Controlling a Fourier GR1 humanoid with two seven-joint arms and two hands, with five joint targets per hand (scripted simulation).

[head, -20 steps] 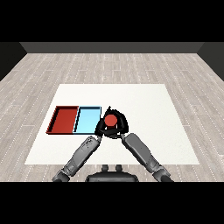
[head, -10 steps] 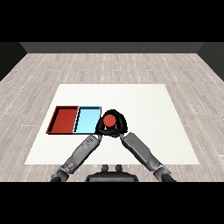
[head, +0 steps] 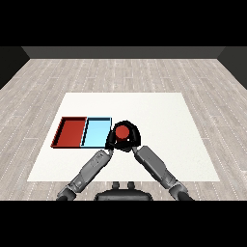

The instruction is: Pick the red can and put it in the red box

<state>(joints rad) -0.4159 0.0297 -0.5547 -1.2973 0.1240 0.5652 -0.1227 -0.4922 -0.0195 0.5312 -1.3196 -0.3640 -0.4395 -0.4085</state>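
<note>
Currently I see my right hand [head: 131,138] curled round the red can [head: 121,132] just beside the light blue tray [head: 96,133], left hand [head: 111,142] fingers indistinct, I cannot tell.

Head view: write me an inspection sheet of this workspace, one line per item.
Surface: white table, rectangular, on a grey plank floor.
Job's things: red can just right of the light blue tray, held between both hands; it is not in the red tray, which lies left of the blue one, the two side by side.
Clutter: nothing seen.
Hands: right hand curled round the can's right side; left hand curled against its left side.
Cables: nothing seen.
Surroundings: dark wall beyond the floor; nothing else seen.
</note>
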